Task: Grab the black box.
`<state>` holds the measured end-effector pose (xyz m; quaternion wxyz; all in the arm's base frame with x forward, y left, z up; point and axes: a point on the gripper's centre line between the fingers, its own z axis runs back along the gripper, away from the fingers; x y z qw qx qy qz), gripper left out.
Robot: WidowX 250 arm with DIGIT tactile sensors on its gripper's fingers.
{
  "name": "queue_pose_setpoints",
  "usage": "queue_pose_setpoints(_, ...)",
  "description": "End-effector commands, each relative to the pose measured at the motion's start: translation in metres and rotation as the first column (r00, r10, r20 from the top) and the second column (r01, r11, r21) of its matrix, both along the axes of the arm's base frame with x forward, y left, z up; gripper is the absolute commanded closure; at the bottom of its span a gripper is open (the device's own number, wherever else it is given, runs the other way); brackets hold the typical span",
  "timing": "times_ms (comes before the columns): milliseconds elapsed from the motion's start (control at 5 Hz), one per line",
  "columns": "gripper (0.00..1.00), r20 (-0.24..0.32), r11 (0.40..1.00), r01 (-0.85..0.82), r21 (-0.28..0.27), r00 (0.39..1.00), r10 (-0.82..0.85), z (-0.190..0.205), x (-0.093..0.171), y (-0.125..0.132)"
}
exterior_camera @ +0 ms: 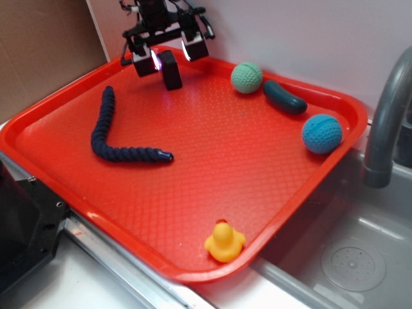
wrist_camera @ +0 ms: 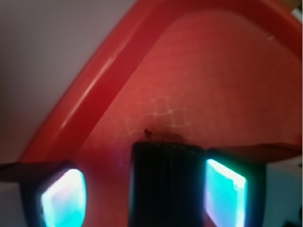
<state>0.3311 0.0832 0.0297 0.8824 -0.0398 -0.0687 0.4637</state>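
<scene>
Item 1. Navy rope [exterior_camera: 119,138]: laid in a bent L on the tray floor, below and to the left of the tool as seen in the exterior view, well apart from it.

Item 2. Tool [exterior_camera: 170,56]: positioned at the tray's far corner, pointed downward. Its two lit pads [wrist_camera: 64,198] are seen spread in the wrist view; the gap between them is wider than the block standing in it.

Item 3. Black box [exterior_camera: 171,69]: stood upright on the tray floor between the tool's fingers. In the wrist view the black box [wrist_camera: 168,187] is seen close against the right-hand pad, with open space left toward the other pad. Whether that pad is actually touching it cannot be told.

Item 4. Red tray [exterior_camera: 193,187]: all items are carried on it; its raised rim is seen just beyond the tool in the wrist view.

Item 5. Yellow duck [exterior_camera: 224,243]: placed at the near rim, far below the tool in the exterior view.

Item 6. Green ball [exterior_camera: 246,78]: set to the right of the tool, near the far rim.

Item 7. Dark green pickle toy [exterior_camera: 284,97]: laid just right of the green ball.

Item 8. Blue ball [exterior_camera: 322,133]: set farthest right from the tool, close to the tray's right rim.

Item 9. Grey faucet [exterior_camera: 386,122] and sink [exterior_camera: 347,257]: located beyond the tray's right edge.
</scene>
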Motion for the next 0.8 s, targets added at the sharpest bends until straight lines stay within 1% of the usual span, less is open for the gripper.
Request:
queue_pose_setpoints(0,1.00,0.060,1.000,-0.018,-0.012,0.998,0.019,0.021,-0.001,0.003)
queue_pose_setpoints(200,1.00,0.074,1.000,0.013,0.010,0.997,-0.014,0.031,-0.017,-0.002)
queue_pose_setpoints(400,1.00,0.012,0.979,0.139,0.151,0.990,-0.143,0.061,-0.023,-0.030)
queue_pose_setpoints(600,1.00,-0.022,0.927,0.371,0.050,0.929,-0.370,0.113,-0.050,-0.054)
